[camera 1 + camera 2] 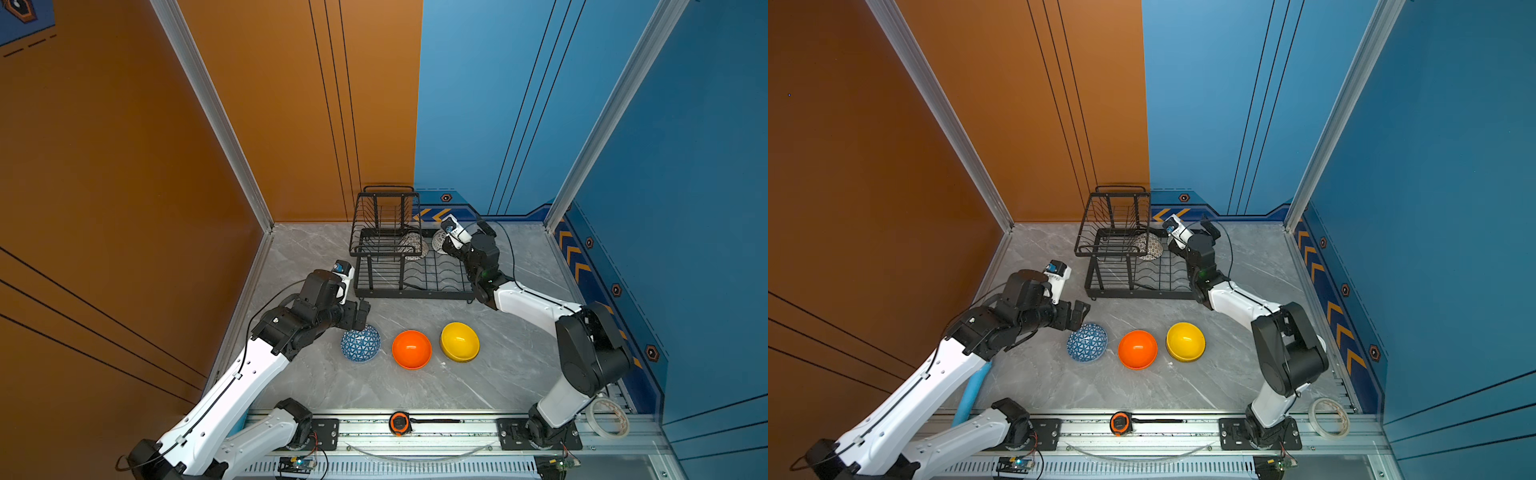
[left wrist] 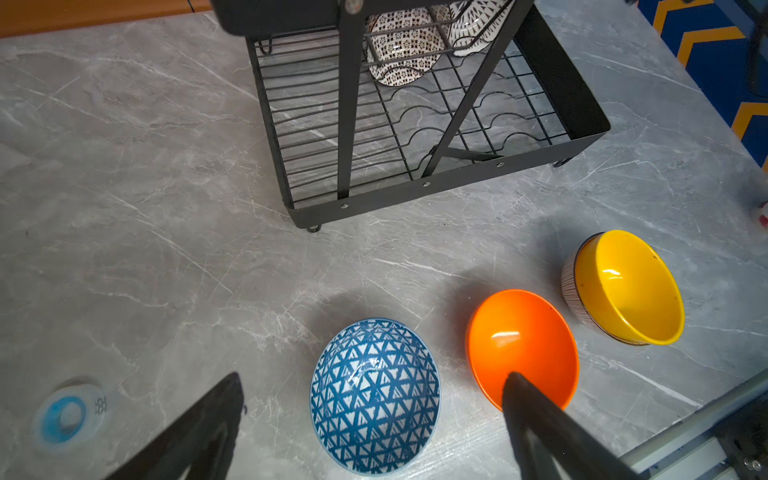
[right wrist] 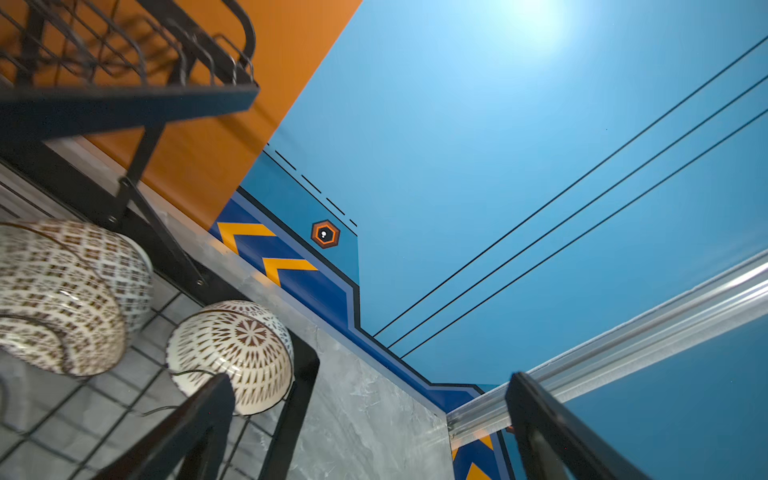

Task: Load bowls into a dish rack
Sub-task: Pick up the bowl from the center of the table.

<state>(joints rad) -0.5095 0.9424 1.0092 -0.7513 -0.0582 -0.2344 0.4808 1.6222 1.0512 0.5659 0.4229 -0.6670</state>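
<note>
Nearest, we see three bowls in a row on the desk, at 6 o'clock from the dish rack: a blue-white triangle bowl, an orange bowl, and a yellow bowl nested in a striped bowl. Our left hand hangs released high above the triangle bowl. Farther off, two black-patterned bowls lean in the rack's lower tray toward 1 o'clock, with our right hand released beside them.

The dish rack is black, patterned bowls black-on-white, triangle bowl blue-and-white, orange bowl and yellow bowl plain.
</note>
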